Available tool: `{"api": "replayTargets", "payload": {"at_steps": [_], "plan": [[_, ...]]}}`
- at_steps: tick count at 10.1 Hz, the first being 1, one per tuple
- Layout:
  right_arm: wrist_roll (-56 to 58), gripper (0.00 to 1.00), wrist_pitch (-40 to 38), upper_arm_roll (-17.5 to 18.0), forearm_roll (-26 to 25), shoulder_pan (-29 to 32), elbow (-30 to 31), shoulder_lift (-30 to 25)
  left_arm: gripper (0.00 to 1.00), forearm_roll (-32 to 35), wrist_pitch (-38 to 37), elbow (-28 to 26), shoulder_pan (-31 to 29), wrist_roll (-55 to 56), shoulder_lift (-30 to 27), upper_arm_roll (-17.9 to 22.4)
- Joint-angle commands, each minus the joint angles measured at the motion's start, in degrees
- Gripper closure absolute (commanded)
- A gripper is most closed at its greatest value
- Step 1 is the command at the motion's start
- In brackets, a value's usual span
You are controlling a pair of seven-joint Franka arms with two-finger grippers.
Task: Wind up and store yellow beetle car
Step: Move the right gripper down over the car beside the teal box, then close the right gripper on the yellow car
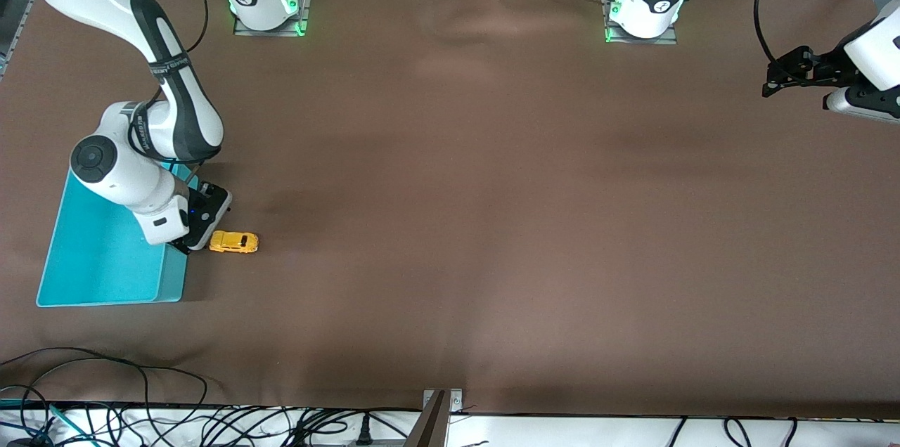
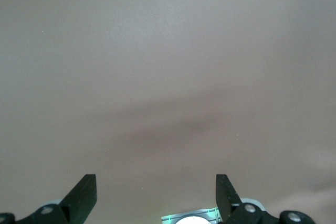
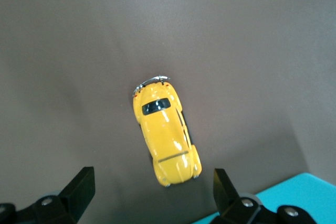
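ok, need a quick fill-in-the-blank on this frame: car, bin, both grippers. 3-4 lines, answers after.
1. The yellow beetle car rests on the ____, beside the turquoise bin.
2. The right gripper hangs just over the car with its jaws ____.
3. The left gripper waits at the left arm's end of the table, jaws open, holding ____.
4. The car sits toward the ____ arm's end of the table.

Missing words: table; open; nothing; right
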State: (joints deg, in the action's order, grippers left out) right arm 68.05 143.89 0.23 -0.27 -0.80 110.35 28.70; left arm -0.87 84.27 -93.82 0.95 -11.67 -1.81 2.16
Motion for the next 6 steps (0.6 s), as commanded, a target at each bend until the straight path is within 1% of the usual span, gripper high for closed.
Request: {"api": "replayTargets", "payload": {"at_steps": [1, 2, 3, 4, 6], "plan": [[2.9, 0.00, 3.1, 0.6, 0.2, 0.6, -1.1, 2.7, 0.00, -0.4, -0.4, 0.3, 0.9, 0.2, -0.3, 0.6], [3.2, 0.00, 4.4, 0.6, 0.2, 0.6, -1.2, 3.3, 0.00, -1.9, 0.3, 0.7, 0.9, 0.3, 0.3, 0.7], [3.2, 0.00, 5.2, 0.6, 0.2, 0.6, -1.2, 4.0, 0.00, -2.5, -0.2, 3.4, 1.0, 0.2, 2.3, 0.7], [3.2, 0.00, 5.6, 0.6, 0.2, 0.6, -1.6, 4.9, 0.00, -3.0, -0.2, 3.3, 0.4, 0.0, 2.9, 0.8], [3.2, 0.00, 5.8, 1.3, 0.3, 0.6, -2.4, 5.8, 0.00, -1.3, -0.1, 3.4, 0.4, -0.9, 3.0, 0.7]]}}
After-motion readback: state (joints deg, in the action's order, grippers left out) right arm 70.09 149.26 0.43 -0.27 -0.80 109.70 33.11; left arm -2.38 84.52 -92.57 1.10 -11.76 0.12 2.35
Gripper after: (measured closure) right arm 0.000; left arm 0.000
